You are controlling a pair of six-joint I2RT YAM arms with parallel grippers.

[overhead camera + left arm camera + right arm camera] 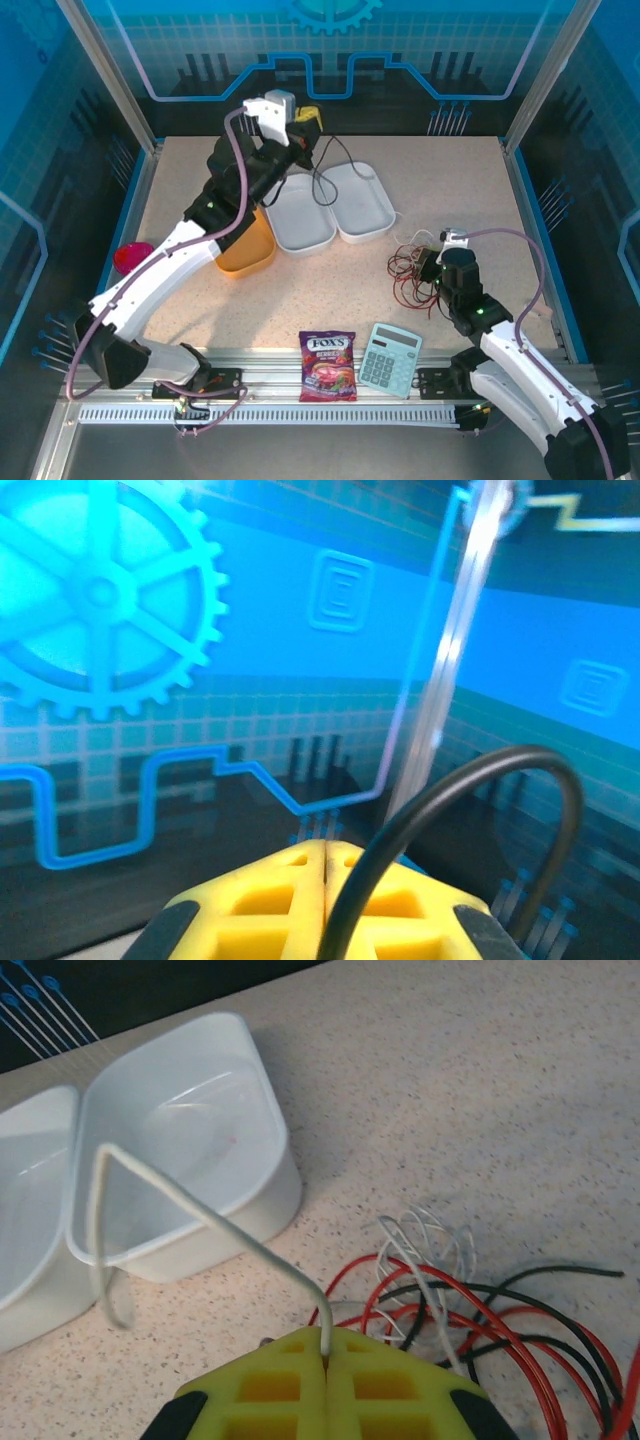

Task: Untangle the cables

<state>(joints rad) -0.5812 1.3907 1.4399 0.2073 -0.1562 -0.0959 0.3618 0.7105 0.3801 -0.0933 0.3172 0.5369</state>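
**A:** Which step is this?

**B:** Pulling single strands out, I'd judge. The left gripper [325, 880] is clenched on a black cable [520, 752] and is held high above the tray [335, 210], with the cable hanging down toward it. The right gripper [326, 1352] is low on the right of the desk [450, 190]. It is clamped on a white cable [200, 1210] that rises from between its pads and bends over beside the tray.

**A:** And the rest of the cables?

**B:** The cables [410, 272] lie heaped on the desk in red, black and whitish loops. They are just beside the right gripper and apart from the tray.

**A:** What does the next move call for?

**B:** Probably drawing the white one clear. That needs a slow pull away from the heap, taking care that the red loops don't drag along. I can't tell whether the white strand threads through them. From above the black cable looks free of the heap, so it likely just needs laying down apart.

**A:** Any writing?

**B:** The bag [328, 365] at the near edge reads "FOX'S", but its smaller print is too small to read. The calculator [390, 358] beside it shows nothing legible.
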